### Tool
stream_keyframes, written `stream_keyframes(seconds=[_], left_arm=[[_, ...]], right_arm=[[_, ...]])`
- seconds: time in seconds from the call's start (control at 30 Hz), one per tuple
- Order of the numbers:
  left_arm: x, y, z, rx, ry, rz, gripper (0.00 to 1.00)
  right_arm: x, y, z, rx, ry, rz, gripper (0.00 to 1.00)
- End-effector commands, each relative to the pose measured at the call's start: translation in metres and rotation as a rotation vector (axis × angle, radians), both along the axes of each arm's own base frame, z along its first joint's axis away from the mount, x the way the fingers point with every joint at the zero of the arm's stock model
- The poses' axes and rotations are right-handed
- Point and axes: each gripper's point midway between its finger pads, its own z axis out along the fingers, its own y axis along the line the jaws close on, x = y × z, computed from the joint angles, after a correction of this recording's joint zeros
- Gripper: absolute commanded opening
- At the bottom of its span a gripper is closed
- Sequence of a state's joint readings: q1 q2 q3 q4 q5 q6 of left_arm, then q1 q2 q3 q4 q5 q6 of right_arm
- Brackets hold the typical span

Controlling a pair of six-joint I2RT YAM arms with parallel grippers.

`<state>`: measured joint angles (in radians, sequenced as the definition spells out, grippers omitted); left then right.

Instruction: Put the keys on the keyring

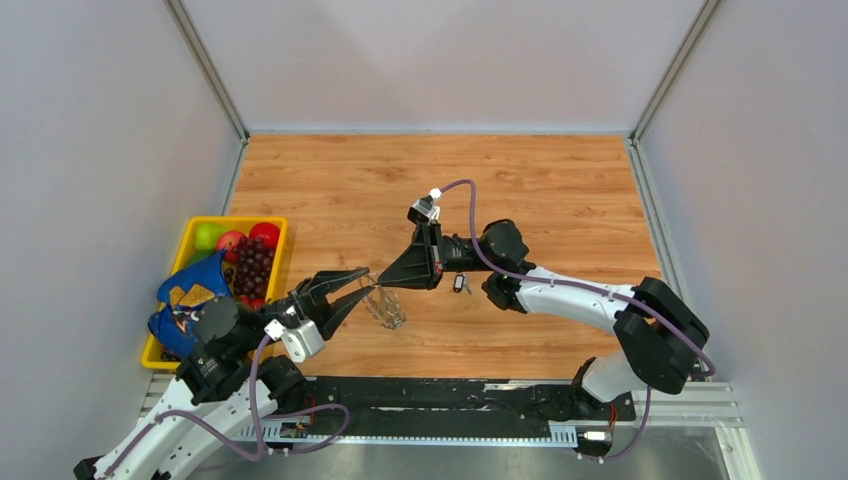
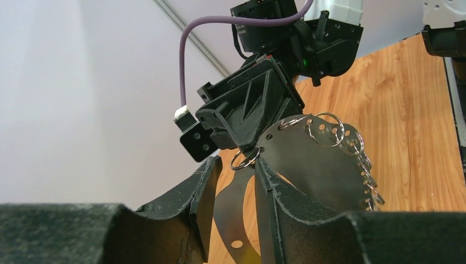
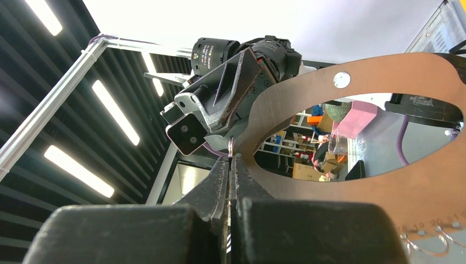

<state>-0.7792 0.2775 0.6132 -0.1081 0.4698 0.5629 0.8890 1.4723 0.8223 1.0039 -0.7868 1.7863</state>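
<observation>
Starting at the right tool (image 3: 231,159), we find its jaws pressed together on a small wire ring (image 2: 243,160), pinched at the very fingertips. That ring sits at the edge of the keyring (image 2: 324,176), a flat grey metal hoop with a large oval opening and punched holes along its band. Further wire rings (image 2: 329,129) hang along one rim.

Facing it, the left tool (image 2: 237,168) stands partway open. The hoop's band lies beyond the gap between its fingers (image 2: 275,192), so we read it as gripping nothing yet.

In the top view both tools meet tip to tip above the tabletop (image 1: 560,180), with the keyring raised between them. A key (image 1: 460,283) with a black head shows just beside the right arm's wrist, apart from the hoop; we cannot tell whether it rests on the wood.

At the left edge, a yellow bin (image 1: 240,219) holds grapes (image 1: 252,265) and other fruit, with a blue packet (image 1: 185,300) at its near end.
</observation>
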Motion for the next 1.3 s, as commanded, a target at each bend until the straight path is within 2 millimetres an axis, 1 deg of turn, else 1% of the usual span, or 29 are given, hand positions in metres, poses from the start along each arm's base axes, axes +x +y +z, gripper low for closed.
stream_keyframes(seconds=[0.0, 0.07, 0.13, 0.5, 0.57, 0.63, 0.67, 0.7, 0.73, 0.8, 0.83, 1.07, 1.2, 1.27], left_arm=[[-0.006, 0.0, 0.006, -0.025, -0.02, -0.025, 0.4], [-0.006, 0.0, 0.006, -0.024, -0.021, -0.025, 0.4], [-0.007, 0.0, 0.006, -0.022, -0.021, -0.03, 0.37], [-0.011, -0.002, 0.006, -0.016, -0.021, -0.053, 0.3], [-0.012, -0.003, 0.006, -0.015, -0.019, -0.058, 0.28], [-0.013, -0.003, 0.006, -0.015, -0.018, -0.065, 0.22], [-0.014, -0.003, 0.006, -0.014, -0.017, -0.068, 0.17], [-0.014, -0.003, 0.006, -0.015, -0.018, -0.069, 0.15], [-0.014, -0.004, 0.006, -0.013, -0.017, -0.07, 0.09], [-0.014, -0.004, 0.005, -0.012, -0.015, -0.072, 0.02], [-0.015, -0.004, 0.005, -0.01, -0.015, -0.073, 0.01], [-0.017, -0.007, 0.001, 0.007, 0.0, -0.092, 0.0], [-0.016, -0.007, 0.0, 0.014, 0.005, -0.092, 0.04], [-0.017, -0.007, -0.001, 0.019, 0.008, -0.095, 0.09]], right_arm=[[-0.004, -0.001, 0.021, 0.062, -0.034, 0.012, 0.0], [-0.005, -0.001, 0.02, 0.056, -0.03, 0.013, 0.0], [-0.005, -0.001, 0.019, 0.053, -0.026, 0.012, 0.0], [-0.006, 0.002, 0.016, 0.036, -0.018, 0.019, 0.0], [-0.006, 0.002, 0.015, 0.034, -0.016, 0.021, 0.0], [-0.006, 0.003, 0.014, 0.028, -0.012, 0.021, 0.0], [-0.006, 0.003, 0.013, 0.025, -0.009, 0.022, 0.0], [-0.006, 0.003, 0.012, 0.023, -0.008, 0.023, 0.0], [-0.006, 0.003, 0.012, 0.022, -0.006, 0.022, 0.0], [-0.007, 0.003, 0.011, 0.017, -0.003, 0.023, 0.0], [-0.007, 0.003, 0.012, 0.016, -0.001, 0.023, 0.0], [-0.008, 0.003, 0.013, 0.014, -0.006, 0.026, 0.0], [-0.008, 0.002, 0.014, 0.016, -0.006, 0.028, 0.0], [-0.009, 0.002, 0.014, 0.017, -0.004, 0.029, 0.0]])
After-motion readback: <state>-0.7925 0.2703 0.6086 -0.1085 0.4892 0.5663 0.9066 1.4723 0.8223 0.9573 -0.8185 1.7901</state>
